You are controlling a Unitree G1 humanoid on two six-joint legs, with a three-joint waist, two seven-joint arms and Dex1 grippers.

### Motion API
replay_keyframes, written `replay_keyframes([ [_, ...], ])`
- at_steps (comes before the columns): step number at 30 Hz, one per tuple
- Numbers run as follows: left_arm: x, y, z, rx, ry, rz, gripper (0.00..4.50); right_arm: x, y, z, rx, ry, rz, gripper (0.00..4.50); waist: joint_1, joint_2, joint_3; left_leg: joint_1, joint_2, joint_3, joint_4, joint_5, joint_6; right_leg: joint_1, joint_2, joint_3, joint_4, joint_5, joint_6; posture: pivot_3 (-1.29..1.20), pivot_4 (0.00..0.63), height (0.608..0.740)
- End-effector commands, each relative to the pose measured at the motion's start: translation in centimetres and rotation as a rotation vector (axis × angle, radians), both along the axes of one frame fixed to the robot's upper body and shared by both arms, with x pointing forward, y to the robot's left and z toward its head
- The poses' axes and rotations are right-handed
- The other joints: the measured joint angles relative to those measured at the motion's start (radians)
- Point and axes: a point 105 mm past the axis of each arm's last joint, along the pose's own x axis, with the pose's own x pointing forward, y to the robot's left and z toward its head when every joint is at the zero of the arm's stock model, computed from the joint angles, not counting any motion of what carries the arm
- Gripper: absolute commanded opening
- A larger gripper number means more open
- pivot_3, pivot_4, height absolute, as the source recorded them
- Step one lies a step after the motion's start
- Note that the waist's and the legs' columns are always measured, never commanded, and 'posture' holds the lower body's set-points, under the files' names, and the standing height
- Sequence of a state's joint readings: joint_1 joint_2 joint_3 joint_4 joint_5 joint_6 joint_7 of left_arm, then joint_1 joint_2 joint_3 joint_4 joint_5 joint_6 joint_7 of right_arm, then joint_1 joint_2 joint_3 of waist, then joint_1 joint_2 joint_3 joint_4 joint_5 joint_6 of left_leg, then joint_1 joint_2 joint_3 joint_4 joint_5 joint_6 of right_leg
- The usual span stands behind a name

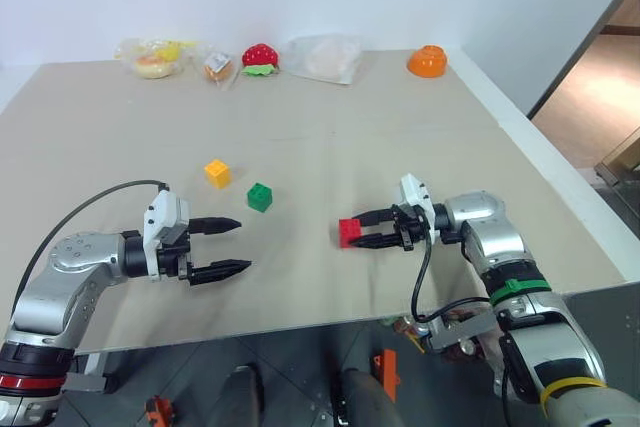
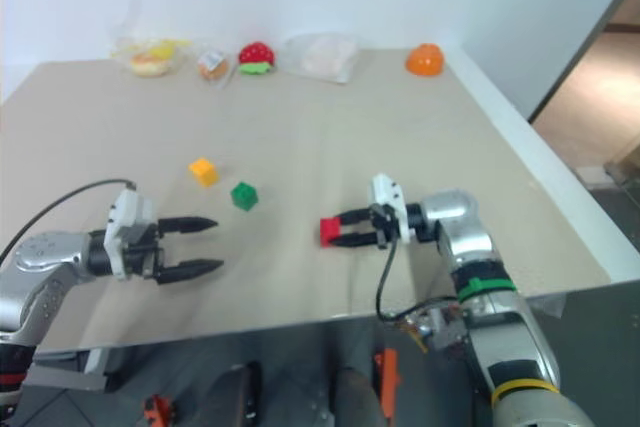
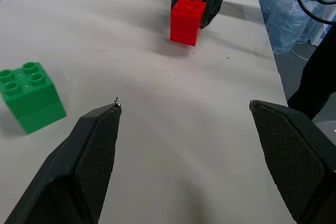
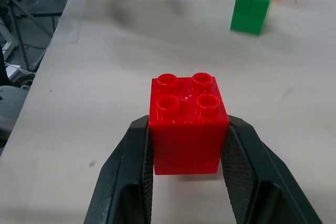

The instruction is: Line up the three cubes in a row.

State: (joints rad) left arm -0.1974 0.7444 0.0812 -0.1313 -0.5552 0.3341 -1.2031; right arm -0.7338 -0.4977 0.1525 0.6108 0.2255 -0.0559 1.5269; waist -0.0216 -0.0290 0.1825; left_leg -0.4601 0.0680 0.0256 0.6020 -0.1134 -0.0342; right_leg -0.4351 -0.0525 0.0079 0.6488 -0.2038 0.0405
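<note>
With my right tool (image 1: 352,233) pinching the red cube (image 4: 188,127) low over the tabletop (image 1: 400,127), well right of the green cube (image 1: 260,197) and yellow cube (image 1: 217,173), I judge it must next join their diagonal. My left tool (image 1: 238,245) hangs spread.

1. Beige tabletop (image 1: 330,137) carries everything.
2. Strawberry toy (image 1: 260,58) sits at its far edge.
3. Two clear bags (image 1: 155,56) lie left of the strawberry, a whitish bag (image 1: 325,58) right.
4. Orange bowl (image 1: 427,61) sits further right, upside down.
</note>
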Motion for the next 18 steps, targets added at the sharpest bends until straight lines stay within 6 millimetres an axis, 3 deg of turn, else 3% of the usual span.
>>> replay_keyframes([
  [1, -0.3, 0.2, 1.1, -0.016, -0.045, 0.009, 4.06, -0.3, -0.2, 0.3, -0.011, -0.011, 0.048, 1.22, 0.001, 0.000, 0.000, 0.000, 0.000, 0.000, 0.000, 0.000, 0.000, 0.000, 0.000, 0.000, 0.000, 0.000, 0.000, 0.00, 0.150, 0.740],
  [6, -0.4, 0.6, 1.0, -0.014, -0.043, 0.028, 4.06, -0.4, -1.0, -1.0, -0.075, 0.011, 0.044, 1.22, 0.000, 0.000, 0.000, -0.001, 0.000, 0.001, -0.001, 0.000, 0.000, -0.001, 0.000, 0.000, 0.000, 0.000, 0.000, 0.00, 0.150, 0.740],
  [8, -0.4, 0.7, 1.1, -0.015, -0.046, 0.036, 4.06, -0.2, -1.2, -1.5, -0.100, 0.003, 0.027, 2.24, 0.000, 0.000, 0.000, -0.001, 0.000, 0.000, -0.002, 0.000, 0.000, -0.001, 0.000, 0.000, 0.000, 0.000, 0.000, 0.00, 0.150, 0.740],
  [14, -0.1, 0.8, 1.2, -0.019, -0.051, 0.047, 4.06, 0.1, -2.0, -2.0, -0.142, -0.015, 0.009, 4.30, 0.000, 0.000, 0.000, 0.000, 0.000, 0.001, -0.001, 0.000, 0.000, -0.001, 0.000, 0.000, 0.000, 0.000, 0.000, 0.00, 0.150, 0.740],
  [18, 0.3, 0.8, 0.4, 0.018, -0.014, 0.047, 4.06, 0.0, -3.9, -1.2, -0.239, -0.046, 0.000, 4.46, 0.003, 0.000, 0.000, 0.000, 0.000, 0.001, 0.000, 0.000, 0.000, 0.000, 0.000, 0.000, 0.000, 0.000, 0.000, 0.00, 0.150, 0.740],
])
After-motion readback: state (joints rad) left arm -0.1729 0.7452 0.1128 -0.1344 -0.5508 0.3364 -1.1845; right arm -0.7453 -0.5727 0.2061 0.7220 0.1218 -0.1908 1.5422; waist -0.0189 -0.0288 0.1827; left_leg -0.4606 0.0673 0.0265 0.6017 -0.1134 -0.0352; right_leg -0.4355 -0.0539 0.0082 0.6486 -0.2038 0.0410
